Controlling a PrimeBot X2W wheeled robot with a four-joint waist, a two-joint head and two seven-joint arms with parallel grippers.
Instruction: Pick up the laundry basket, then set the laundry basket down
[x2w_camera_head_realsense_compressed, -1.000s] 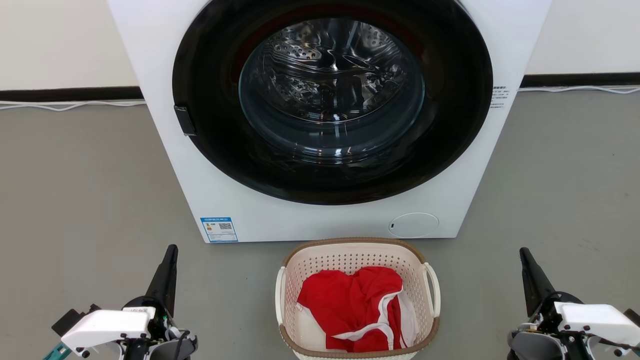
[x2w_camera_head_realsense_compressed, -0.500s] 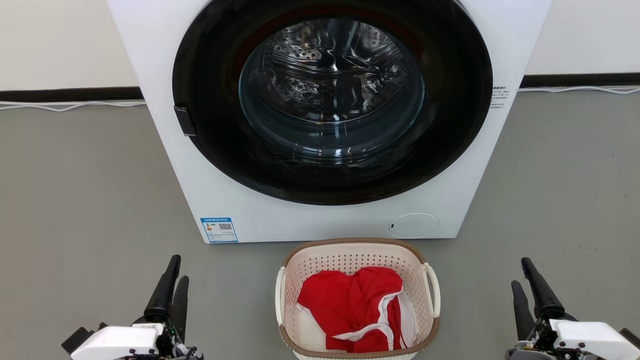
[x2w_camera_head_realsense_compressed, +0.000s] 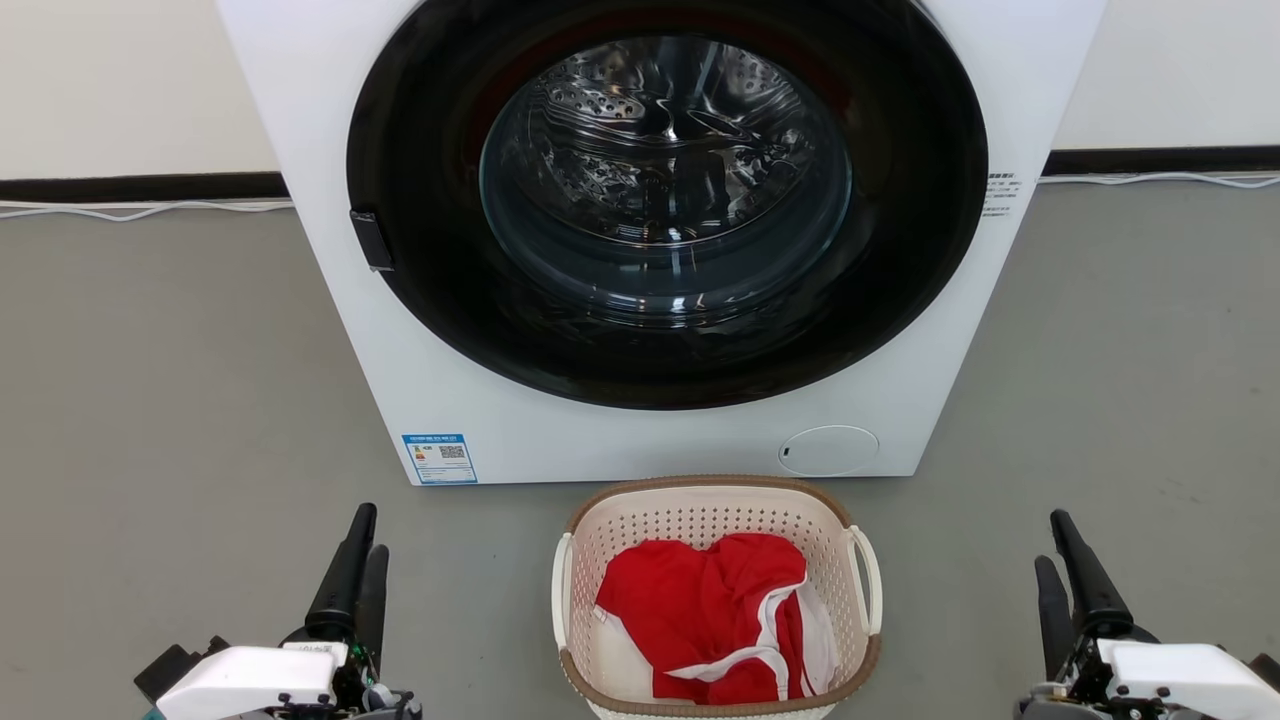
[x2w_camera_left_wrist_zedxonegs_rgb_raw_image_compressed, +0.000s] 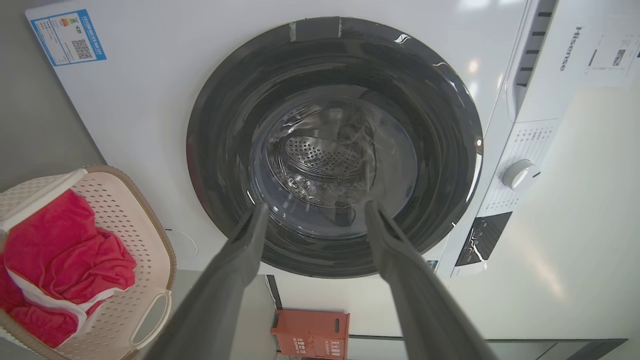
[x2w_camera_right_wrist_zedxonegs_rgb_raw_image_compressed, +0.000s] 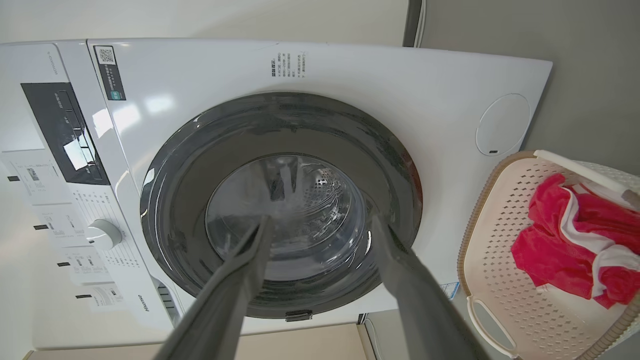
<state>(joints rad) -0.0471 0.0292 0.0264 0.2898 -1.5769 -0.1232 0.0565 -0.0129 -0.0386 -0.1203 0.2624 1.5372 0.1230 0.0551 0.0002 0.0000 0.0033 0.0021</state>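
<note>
The laundry basket (x2w_camera_head_realsense_compressed: 700, 515), cream-white and perforated with a brown rim and white loop handles, stands on the grey floor just in front of the washer. A red garment with white trim (x2w_camera_head_realsense_compressed: 700, 610) lies inside it. My left gripper (x2w_camera_head_realsense_compressed: 368, 535) is low on the left, about a basket's width away from it, fingers apart and holding nothing. My right gripper (x2w_camera_head_realsense_compressed: 1050, 540) sits equally far off on the right, also open and holding nothing. In the left wrist view the open left gripper (x2w_camera_left_wrist_zedxonegs_rgb_raw_image_compressed: 316, 207) points at the washer door, with the basket (x2w_camera_left_wrist_zedxonegs_rgb_raw_image_compressed: 145, 240) off to the side. The right wrist view shows the open right gripper (x2w_camera_right_wrist_zedxonegs_rgb_raw_image_compressed: 321, 221) and the basket (x2w_camera_right_wrist_zedxonegs_rgb_raw_image_compressed: 495, 240).
A white front-loading washer (x2w_camera_head_realsense_compressed: 640, 440) with a dark round glass door (x2w_camera_head_realsense_compressed: 665, 190) stands directly behind the basket. White cables (x2w_camera_head_realsense_compressed: 140, 210) run along the black skirting at the wall. Grey floor lies on both sides. An orange box (x2w_camera_left_wrist_zedxonegs_rgb_raw_image_compressed: 310, 332) appears in the left wrist view.
Both grippers have sunk slightly in the head view and turned, so two fingers of each now show instead of one. The left gripper has drifted a little right. The basket has not moved.
</note>
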